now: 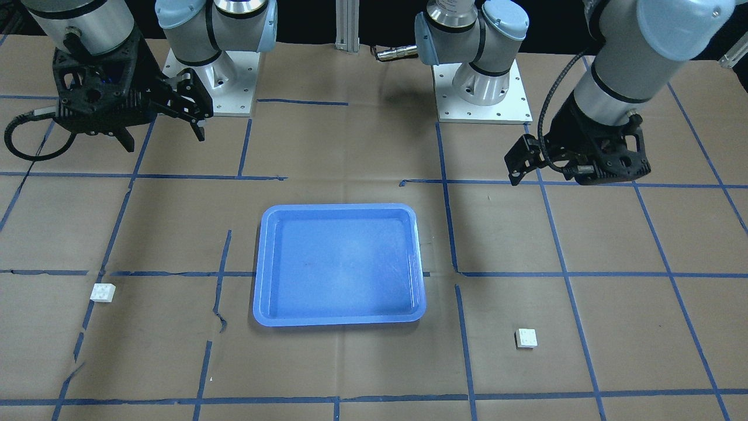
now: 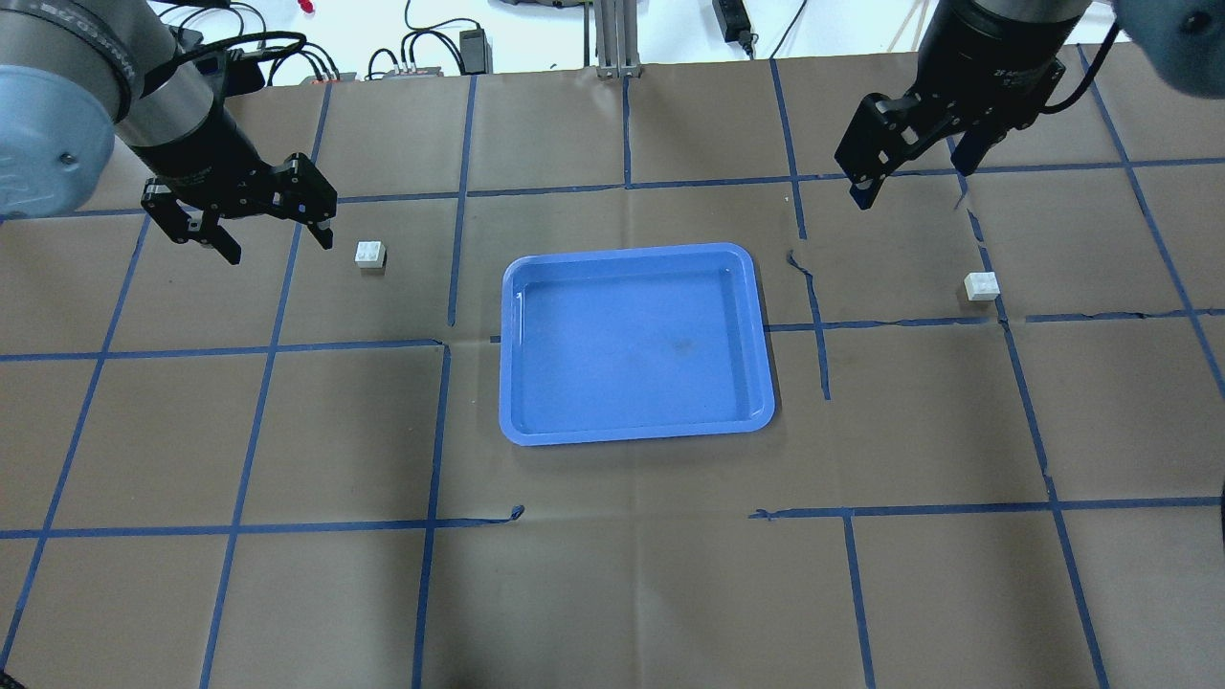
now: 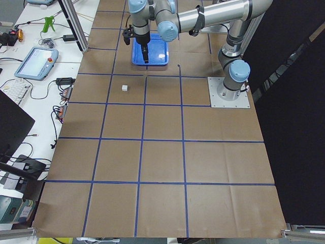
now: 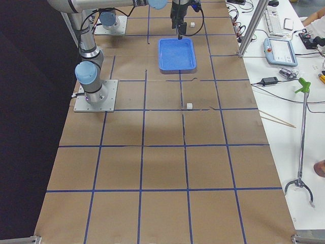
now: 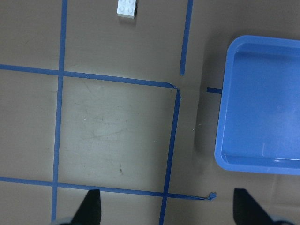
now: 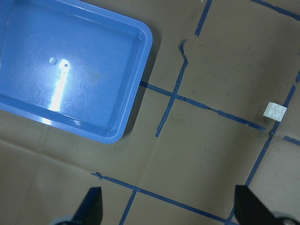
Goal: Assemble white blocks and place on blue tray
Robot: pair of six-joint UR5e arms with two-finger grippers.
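The only writing we can find is a short line of white lettering (image 2: 1016, 73) on the dark collar above the right pincer (image 2: 911, 182). It is too small for us to read.

The left white block (image 2: 370, 255) is a small square brick with four round studs facing up. It sits flat on the worktop (image 2: 612, 593), on the robot's left of the blue tray (image 2: 632, 383) and apart from it. The right white block (image 2: 982, 285) looks the same. It lies on the tray's other side, right by a blue tape line (image 2: 1014, 383), so the two bricks are well apart. The tray is a glossy rectangle with rounded corners and a raised rim. It rests near the middle of the brown paper cover, and we see a glare patch and a faint dark smudge on its floor.

The left pincer (image 2: 279, 244) hangs above the worktop near its brick, fingers spread wide and holding nothing. The right pincer is also spread wide and holding nothing, above the worktop some way from its brick.
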